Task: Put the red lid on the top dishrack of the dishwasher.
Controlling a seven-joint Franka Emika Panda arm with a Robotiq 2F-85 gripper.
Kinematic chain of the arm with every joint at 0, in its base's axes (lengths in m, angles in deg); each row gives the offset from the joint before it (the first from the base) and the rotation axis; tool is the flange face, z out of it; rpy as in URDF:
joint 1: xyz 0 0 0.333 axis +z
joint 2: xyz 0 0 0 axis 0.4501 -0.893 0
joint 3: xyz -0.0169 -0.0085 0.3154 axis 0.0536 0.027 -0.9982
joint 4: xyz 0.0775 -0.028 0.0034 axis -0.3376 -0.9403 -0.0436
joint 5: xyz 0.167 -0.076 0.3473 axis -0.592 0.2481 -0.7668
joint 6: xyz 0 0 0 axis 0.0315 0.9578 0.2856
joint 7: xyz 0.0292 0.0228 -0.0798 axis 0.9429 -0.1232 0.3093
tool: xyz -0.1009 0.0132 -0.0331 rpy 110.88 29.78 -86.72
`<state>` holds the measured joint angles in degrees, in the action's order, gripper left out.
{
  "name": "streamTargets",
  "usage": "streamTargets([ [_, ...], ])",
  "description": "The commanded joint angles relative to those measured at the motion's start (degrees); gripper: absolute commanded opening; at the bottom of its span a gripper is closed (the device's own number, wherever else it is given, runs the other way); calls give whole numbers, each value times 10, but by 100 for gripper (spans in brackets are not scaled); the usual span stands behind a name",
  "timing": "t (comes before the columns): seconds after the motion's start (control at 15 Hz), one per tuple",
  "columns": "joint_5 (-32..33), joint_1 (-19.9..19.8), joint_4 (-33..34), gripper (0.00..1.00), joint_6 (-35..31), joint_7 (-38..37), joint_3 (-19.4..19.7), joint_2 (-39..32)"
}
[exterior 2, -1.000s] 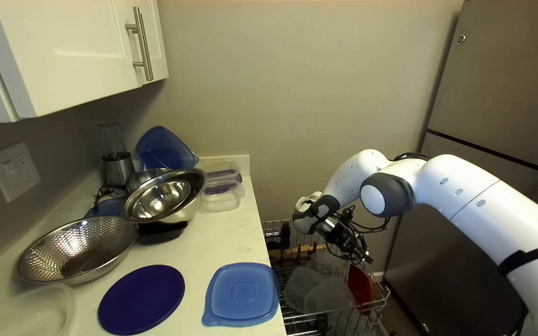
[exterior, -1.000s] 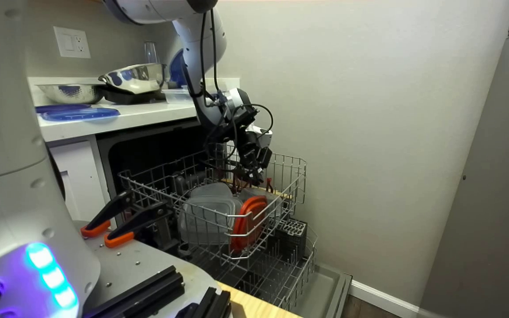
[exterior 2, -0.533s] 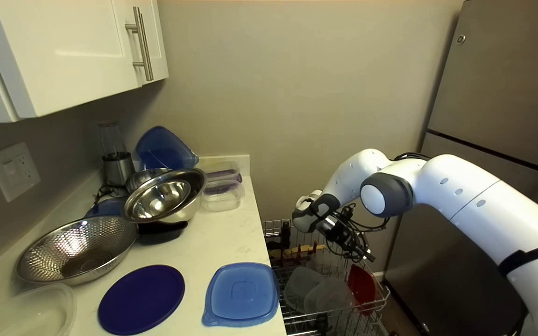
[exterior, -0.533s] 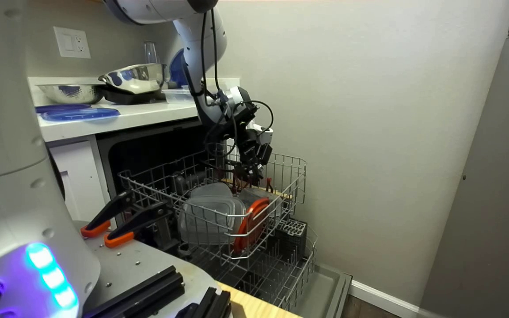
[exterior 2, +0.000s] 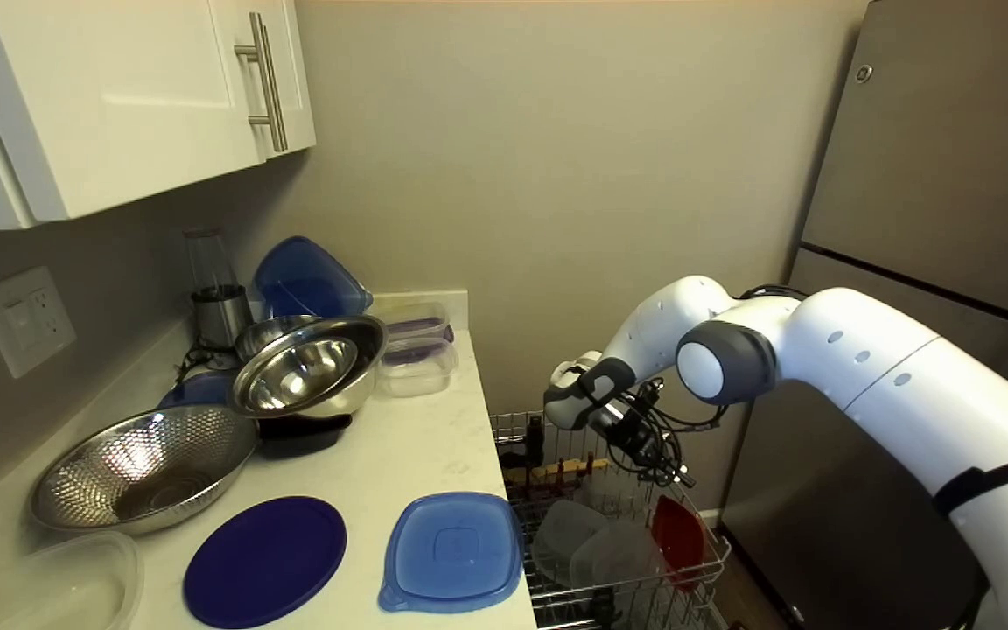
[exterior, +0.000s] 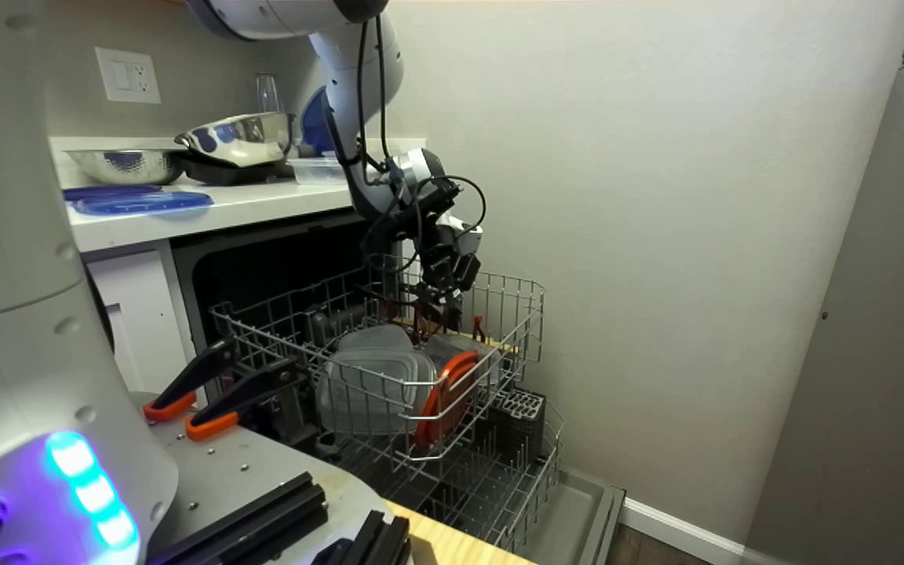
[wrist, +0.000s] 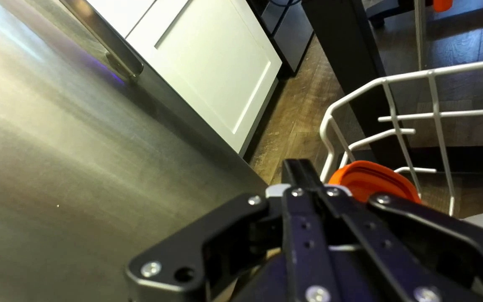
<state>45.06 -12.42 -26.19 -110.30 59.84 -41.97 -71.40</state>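
The roundish red-orange plastic lid (exterior: 446,400) is standing on edge, tilted, near a corner inside the silver-grey wire top dishrack (wrist: 447,70) of the under-counter dishwasher (exterior: 279,267), just beside translucent grey plastic containers (exterior: 373,384). You are holding the black metal two-fingered gripper (wrist: 301,167) over the rack and apart from the lid, as both exterior views are showing; in the wrist view its fingers are meeting, with nothing between them. The placing therefore appears complete, and you are probably working at the clearing step. Whether tines are supporting the lid's lower edge is too obscured to tell. The next move is likely calling for a smooth lift past the raised wire sides; if the lid is leaning too loosely, a light nudge with the closed fingertips may be serving better than a grasp.
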Motion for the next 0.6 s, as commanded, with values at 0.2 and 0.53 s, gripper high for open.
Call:
streamTargets([
  [0.2,-24,-18,-37,1,-30,37,-25,62],
  [0.53,-33,-20,-57,1,-45,51,-34,101],
])
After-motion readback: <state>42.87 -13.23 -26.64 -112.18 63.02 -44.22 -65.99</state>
